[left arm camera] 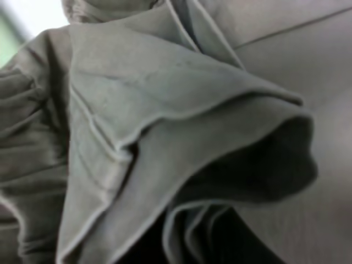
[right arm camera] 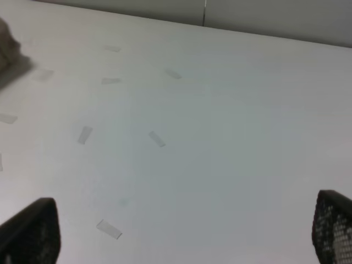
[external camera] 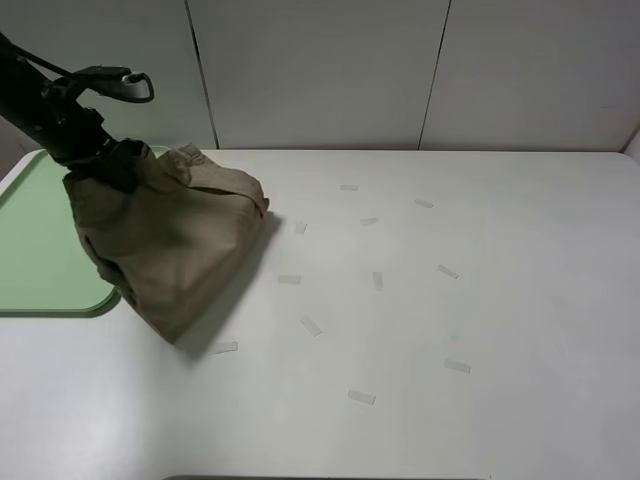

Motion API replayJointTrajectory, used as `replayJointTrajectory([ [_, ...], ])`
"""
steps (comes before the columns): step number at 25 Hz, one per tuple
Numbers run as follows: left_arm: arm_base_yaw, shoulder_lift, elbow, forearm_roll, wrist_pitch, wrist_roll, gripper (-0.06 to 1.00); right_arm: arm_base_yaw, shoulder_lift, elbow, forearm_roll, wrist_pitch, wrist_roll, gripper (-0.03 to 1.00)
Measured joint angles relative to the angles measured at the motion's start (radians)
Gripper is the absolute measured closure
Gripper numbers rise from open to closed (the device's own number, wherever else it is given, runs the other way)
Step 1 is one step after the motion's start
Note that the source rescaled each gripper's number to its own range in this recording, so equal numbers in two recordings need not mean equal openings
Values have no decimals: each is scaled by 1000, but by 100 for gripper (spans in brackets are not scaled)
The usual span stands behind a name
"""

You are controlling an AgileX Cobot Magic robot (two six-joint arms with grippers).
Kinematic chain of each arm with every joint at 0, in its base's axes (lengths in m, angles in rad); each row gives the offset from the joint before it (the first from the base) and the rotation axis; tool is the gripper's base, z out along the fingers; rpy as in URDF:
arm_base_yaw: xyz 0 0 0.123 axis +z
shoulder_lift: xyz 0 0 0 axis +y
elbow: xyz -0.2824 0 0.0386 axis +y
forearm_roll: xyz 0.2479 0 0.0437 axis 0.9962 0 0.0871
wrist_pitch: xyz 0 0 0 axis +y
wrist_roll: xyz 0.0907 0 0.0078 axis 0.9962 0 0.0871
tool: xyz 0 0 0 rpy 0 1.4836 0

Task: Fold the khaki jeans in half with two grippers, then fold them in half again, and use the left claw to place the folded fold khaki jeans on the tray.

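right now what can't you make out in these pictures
- Left claw: its tips are buried in the folded khaki-tan cotton shorts in the high view; in the left wrist view cloth fills the frame.
- Flat pale green plastic tray: cut off by the high view's left edge, partly behind the shorts.
- Right claw: only two tips at the right wrist view's edge; absent from the high view.

Lab: taped white table (external camera: 480,300), bare panels (external camera: 320,70)

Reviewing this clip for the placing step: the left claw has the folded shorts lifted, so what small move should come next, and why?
Probably carry the shorts a little further left over the tray before lowering. The left claw holds them bunched at the top, and most of the bundle hangs past the tray's right rim, over the table.
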Motion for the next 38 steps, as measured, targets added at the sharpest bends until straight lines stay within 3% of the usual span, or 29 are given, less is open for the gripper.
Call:
replayJointTrajectory([
  [4,32,-19,0,118,-20,-56,94,0,0,0,0,0,0,-3],
  [12,45,-19,0,169,-138,-148,94,0,0,0,0,0,0,-3],
  [16,45,-19,0,255,-218,-204,94,0,0,0,0,0,0,-3],
  [20,45,-19,5,316,-230,-230,94,0,0,0,0,0,0,-3],
  [26,77,-32,98,402,-315,-237,94,0,0,0,0,0,0,-3],
  [38,171,-83,157,507,-346,-325,94,0,0,0,0,0,0,-3],
])
